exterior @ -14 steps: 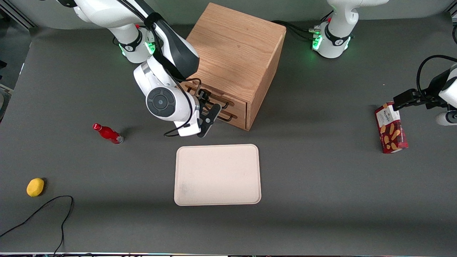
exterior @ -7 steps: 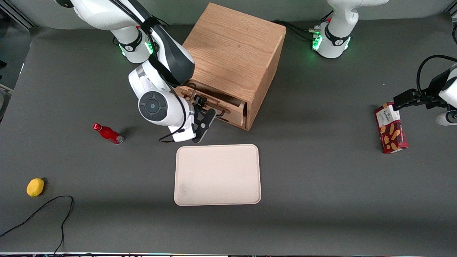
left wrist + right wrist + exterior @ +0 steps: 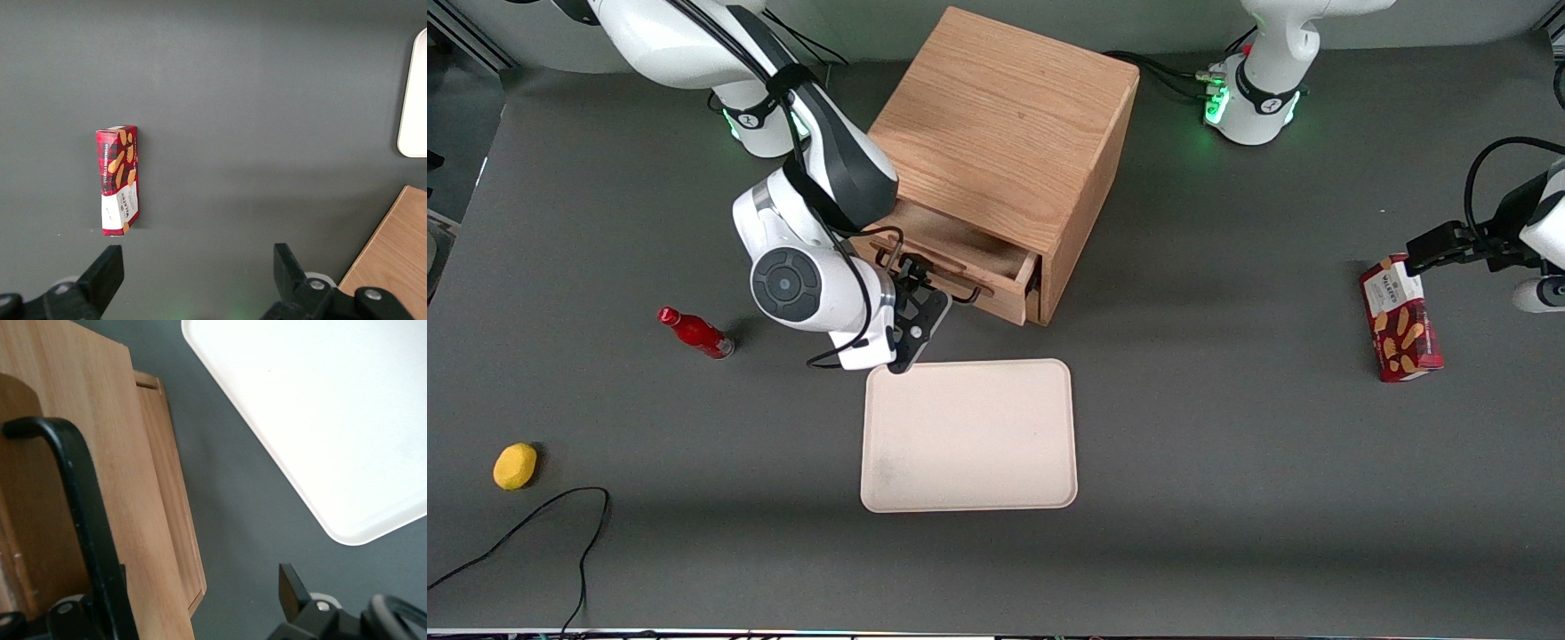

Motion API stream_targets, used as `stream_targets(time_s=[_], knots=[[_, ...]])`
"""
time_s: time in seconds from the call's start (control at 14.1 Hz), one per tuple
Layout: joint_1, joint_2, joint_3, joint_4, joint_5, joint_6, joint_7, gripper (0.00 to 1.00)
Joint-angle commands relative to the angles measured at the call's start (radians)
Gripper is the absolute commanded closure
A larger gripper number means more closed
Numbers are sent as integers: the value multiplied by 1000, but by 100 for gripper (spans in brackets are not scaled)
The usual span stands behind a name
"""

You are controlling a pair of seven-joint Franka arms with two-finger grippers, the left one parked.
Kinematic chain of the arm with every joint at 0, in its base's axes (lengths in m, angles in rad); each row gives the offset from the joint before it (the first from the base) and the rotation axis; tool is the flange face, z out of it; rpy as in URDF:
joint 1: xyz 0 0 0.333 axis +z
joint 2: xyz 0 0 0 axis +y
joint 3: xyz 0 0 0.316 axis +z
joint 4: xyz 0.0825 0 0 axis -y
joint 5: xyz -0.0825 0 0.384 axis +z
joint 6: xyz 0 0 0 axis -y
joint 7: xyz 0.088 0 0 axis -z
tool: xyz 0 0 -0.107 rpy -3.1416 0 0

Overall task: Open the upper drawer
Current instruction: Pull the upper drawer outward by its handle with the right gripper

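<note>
At the thin black handle (image 3: 83,520) of the upper drawer (image 3: 960,258), gripper (image 3: 925,298) open by the bar in front of the oak cabinet (image 3: 1009,133). Standing partly pulled out of the cabinet, above the lower drawer, just beside the beige tray (image 3: 969,436) lying nearer the front camera on the grey surface (image 3: 1227,462).

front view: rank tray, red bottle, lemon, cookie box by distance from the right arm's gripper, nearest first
The gripper is at the upper drawer handle.
1. Tray: just nearer the camera than the gripper.
2. Red bottle: lying toward the working arm's end.
3. Lemon: at that end, nearer the camera.
4. Cookie box: toward the parked arm's end.
</note>
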Motion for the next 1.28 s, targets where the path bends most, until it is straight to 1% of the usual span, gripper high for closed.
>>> stream_targets(time_s=[0.0,0.28,0.5,1.07,1.21], knots=[[-16,14,2,18,-7,19,-26,0],[-33,20,2,23,-4,19,-27,0],[-42,21,2,33,3,19,-68,0],[-88,27,3,61,18,18,-67,0],[-90,32,2,67,33,18,-67,0]])
